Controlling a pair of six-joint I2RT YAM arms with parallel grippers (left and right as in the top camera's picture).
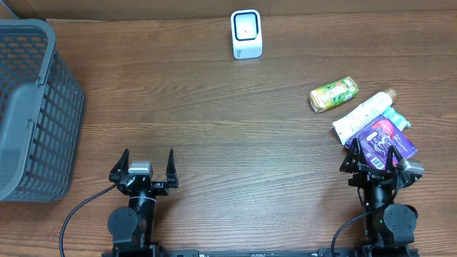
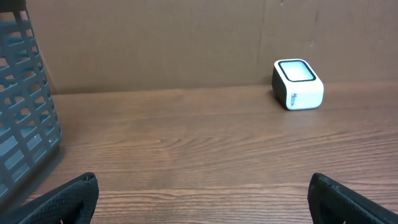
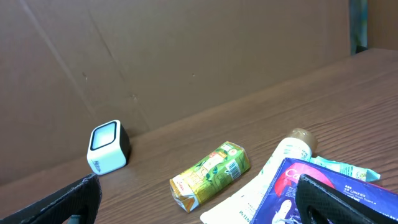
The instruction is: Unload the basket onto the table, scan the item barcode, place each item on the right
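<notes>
A grey plastic basket (image 1: 28, 107) is seen at the far left of the wooden table (image 1: 214, 128), its slatted wall also filling the left edge of the left wrist view. To the right of it, at the near edge, the left gripper (image 1: 148, 158) is held with its jaws spread wide and nothing between them; only bare wood is seen beyond its fingertips (image 2: 62, 202).

At the far edge, right of centre, a small white barcode scanner (image 1: 246, 33) is stood upright against the cardboard backdrop, well apart from both arms.

The items are gathered on the right side of the table. A green juice carton (image 1: 333, 93) is laid on its side, farthest of the group and apart from the rest; a white patch that may be a barcode can be made out near its right end in the right wrist view. Nearer and to the right, a white tube (image 1: 365, 113) with a tan cap is laid at a slant, with a teal packet (image 1: 398, 118) just beside it. A purple package (image 1: 382, 139) is laid against the tube's near side.

The right gripper (image 1: 371, 148) is held wide open over the near edge of the purple package, gripping nothing; whether a finger is touching the package cannot be told.
</notes>
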